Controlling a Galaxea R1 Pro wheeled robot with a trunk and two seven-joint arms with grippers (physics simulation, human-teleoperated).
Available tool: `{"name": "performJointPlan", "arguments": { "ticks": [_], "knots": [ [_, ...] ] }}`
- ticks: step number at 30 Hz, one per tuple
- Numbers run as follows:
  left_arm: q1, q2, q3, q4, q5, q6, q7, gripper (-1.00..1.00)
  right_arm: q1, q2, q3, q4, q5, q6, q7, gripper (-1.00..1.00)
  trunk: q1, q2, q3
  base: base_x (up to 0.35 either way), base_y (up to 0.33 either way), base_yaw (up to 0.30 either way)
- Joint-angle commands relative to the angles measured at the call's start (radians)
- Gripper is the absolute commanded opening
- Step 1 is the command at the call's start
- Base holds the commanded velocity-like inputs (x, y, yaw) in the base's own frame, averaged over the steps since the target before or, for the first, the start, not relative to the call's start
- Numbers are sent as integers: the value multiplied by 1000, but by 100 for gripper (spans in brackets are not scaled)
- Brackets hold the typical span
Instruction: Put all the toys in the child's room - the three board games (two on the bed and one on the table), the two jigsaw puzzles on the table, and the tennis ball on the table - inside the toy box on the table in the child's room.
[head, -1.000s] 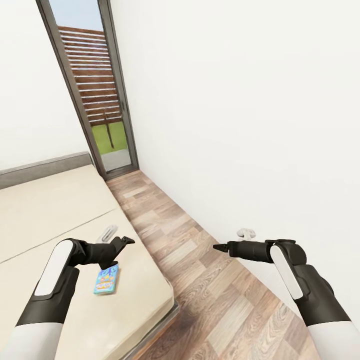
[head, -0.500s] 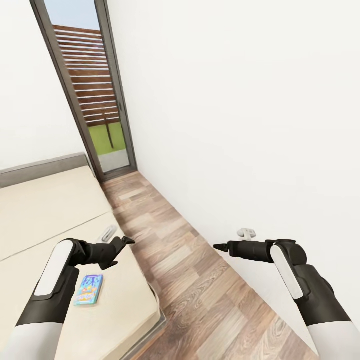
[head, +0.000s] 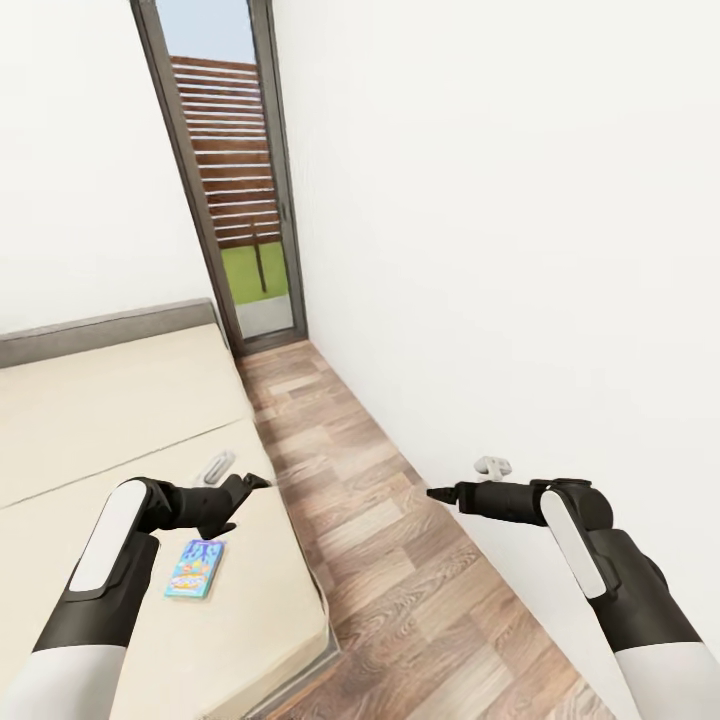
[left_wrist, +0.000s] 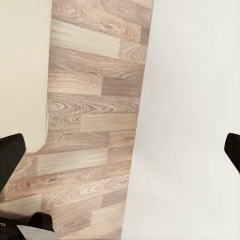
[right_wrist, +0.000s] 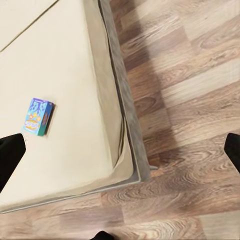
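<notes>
A small blue board game box (head: 196, 568) lies flat on the beige bed (head: 120, 420) near its foot corner. My left gripper (head: 255, 483) hangs open over the bed's edge, a little above and to the right of the box, and holds nothing. My right gripper (head: 435, 492) stands open over the wood floor, close to the white wall, also with nothing in it. The right wrist view looks down on the same box (right_wrist: 38, 116) on the mattress (right_wrist: 75, 75), far from the wide-apart fingertips (right_wrist: 10, 155). In the left wrist view the fingertips (left_wrist: 10, 160) stand wide apart over floor and wall.
A narrow strip of wood floor (head: 380, 520) runs between the bed and the white wall (head: 500, 250). A tall glass door (head: 235, 200) closes the far end. A grey headboard (head: 100, 335) lines the bed's far side.
The whole picture has swung first left, then right, so the camera has turned. Both arms keep the same pose and both grippers stay open. The box lies where it was on the bed.
</notes>
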Motion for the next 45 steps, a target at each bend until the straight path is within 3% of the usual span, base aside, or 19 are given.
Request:
{"name": "performJointPlan", "arguments": {
  "ticks": [1,11,23,45],
  "knots": [
    [-1,0,1,0,9,3,10,100,-1,-1,1,-1,10,2,10,100,0,-1,-1,18,-28,291],
    [-2,0,2,5,9,2,10,100,-1,-1,2,1,10,2,9,100,0,-1,-1,9,-13,266],
    [2,2,4,5,7,1,9,100,0,-2,-1,4,9,2,15,100,0,-1,-1,27,12,63],
    [4,2,4,4,7,1,9,100,2,-4,4,-5,9,2,17,100,0,-1,-1,236,151,5]
  ]
}}
